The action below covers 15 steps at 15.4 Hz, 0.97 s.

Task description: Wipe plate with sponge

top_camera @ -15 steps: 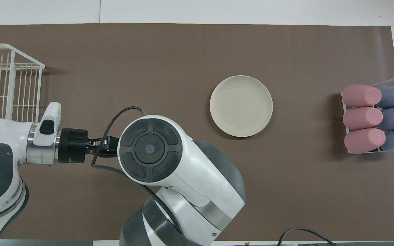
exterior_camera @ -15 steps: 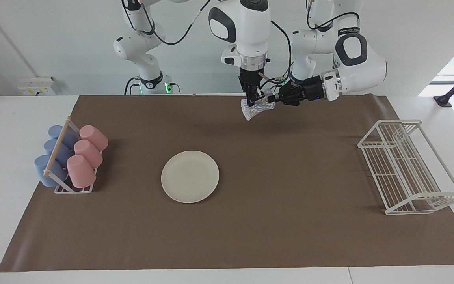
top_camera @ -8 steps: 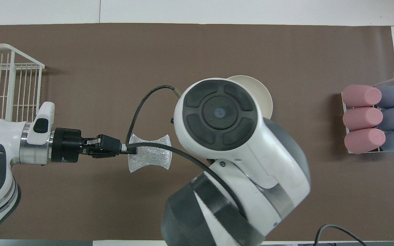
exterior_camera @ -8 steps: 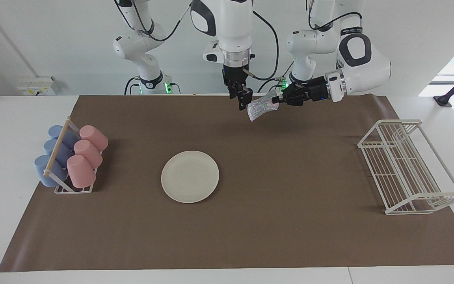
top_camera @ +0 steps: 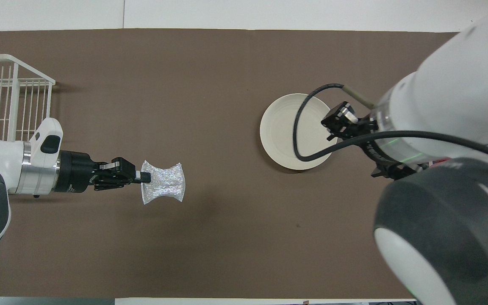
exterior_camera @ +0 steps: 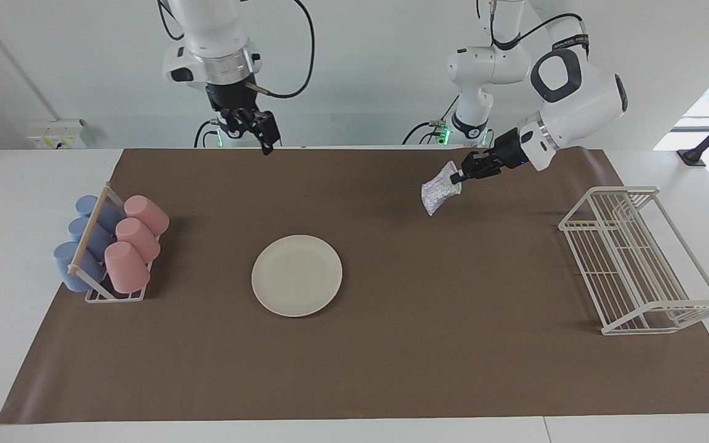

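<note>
The left gripper (exterior_camera: 458, 178) is clamped on one edge of the sponge (exterior_camera: 438, 192), a silvery glittering mesh pad that hangs from the fingertips, raised in the air over the brown mat (exterior_camera: 391, 369) toward the left arm's end of the table. In the overhead view the left gripper (top_camera: 142, 178) points along the table toward the plate, and the sponge (top_camera: 162, 182) spreads out from its tips as a pinched, bow-shaped sheet, so the pad sits just ahead of the fingers on the side that faces the plate. The plate (exterior_camera: 296, 275) lies flat on the mat near the middle of the table, well apart from the sponge, with nothing on it. The right gripper (exterior_camera: 262, 135) is up high over the mat's edge nearest the robots, toward the right arm's end, its fingers spread apart and holding nothing; from overhead the right gripper (top_camera: 342, 123) covers the rim of the plate (top_camera: 282, 131), though the facing view shows it raised well clear. At the right arm's end a small rack (exterior_camera: 99, 289) holds pink cups (exterior_camera: 127, 267) and blue cups (exterior_camera: 71, 264) lying on their sides. At the left arm's end stands a white wire dish rack (exterior_camera: 644, 264).
</note>
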{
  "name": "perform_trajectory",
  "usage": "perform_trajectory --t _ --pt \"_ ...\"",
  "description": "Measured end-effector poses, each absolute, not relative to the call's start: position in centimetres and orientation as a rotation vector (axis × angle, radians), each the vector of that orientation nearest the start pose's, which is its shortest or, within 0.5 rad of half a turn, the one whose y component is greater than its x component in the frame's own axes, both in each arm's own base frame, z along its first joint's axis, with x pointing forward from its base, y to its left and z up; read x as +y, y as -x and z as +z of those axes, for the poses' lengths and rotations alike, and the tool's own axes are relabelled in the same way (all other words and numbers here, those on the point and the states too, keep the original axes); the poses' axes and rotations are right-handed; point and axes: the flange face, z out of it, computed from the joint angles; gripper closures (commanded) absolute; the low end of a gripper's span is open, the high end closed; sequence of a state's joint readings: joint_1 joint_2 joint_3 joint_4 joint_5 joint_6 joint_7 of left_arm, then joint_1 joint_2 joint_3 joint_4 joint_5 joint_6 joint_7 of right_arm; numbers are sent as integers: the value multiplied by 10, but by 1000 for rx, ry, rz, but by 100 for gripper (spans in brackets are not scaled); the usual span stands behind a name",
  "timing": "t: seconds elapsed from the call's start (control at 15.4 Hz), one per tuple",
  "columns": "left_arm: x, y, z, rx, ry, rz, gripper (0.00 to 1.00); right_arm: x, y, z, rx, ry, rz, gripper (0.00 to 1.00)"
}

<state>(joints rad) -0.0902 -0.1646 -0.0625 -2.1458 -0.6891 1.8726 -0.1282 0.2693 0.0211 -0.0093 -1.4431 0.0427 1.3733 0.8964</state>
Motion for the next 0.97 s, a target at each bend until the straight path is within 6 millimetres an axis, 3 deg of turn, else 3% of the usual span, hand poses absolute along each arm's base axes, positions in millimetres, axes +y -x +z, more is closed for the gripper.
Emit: perform_trajectory --t 0.13,0.32,0.71,0.97 --pt "-133 -498 490 315 -2642 -231 100 110 -524 656 840 3035 187 0" --pt "-145 -515 500 324 -2844 -169 100 85 -527 655 629 3079 206 0" --pt "-138 -519 503 230 -3262 -151 100 70 -529 656 27 3215 183 0" --pt "-137 -526 518 226 -3508 -167 100 62 -530 656 -128 3206 190 0"
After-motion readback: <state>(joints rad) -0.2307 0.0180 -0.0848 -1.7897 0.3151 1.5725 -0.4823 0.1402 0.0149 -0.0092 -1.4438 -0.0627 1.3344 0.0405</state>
